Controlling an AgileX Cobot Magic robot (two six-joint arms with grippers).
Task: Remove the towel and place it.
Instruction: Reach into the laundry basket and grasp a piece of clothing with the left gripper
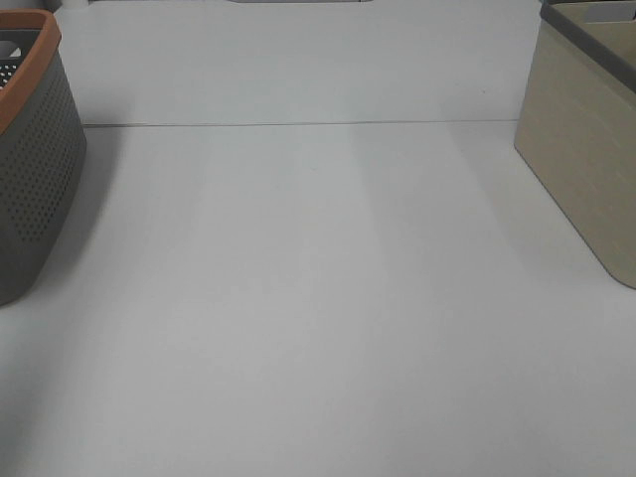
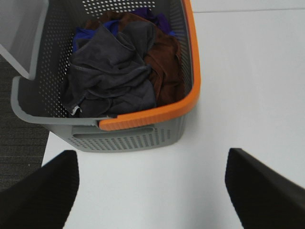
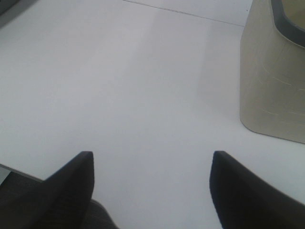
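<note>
The dark charcoal towel (image 2: pixel 112 71) lies crumpled on top of other cloths inside a grey perforated basket with an orange rim (image 2: pixel 190 102); a small white tag shows at its near corner. That basket shows at the left edge of the exterior high view (image 1: pixel 35 169); the towel is hidden there. My left gripper (image 2: pixel 152 191) is open and empty, hovering over the table just in front of the basket. My right gripper (image 3: pixel 152 186) is open and empty above the bare table, beside the beige basket. Neither gripper shows in the exterior high view.
A beige basket with a dark grey rim (image 1: pixel 581 149) stands at the right, also in the right wrist view (image 3: pixel 271 81). Brown (image 2: pixel 167 62) and blue-purple (image 2: pixel 157 19) cloths lie under the towel. The white table (image 1: pixel 318 298) spans between the baskets.
</note>
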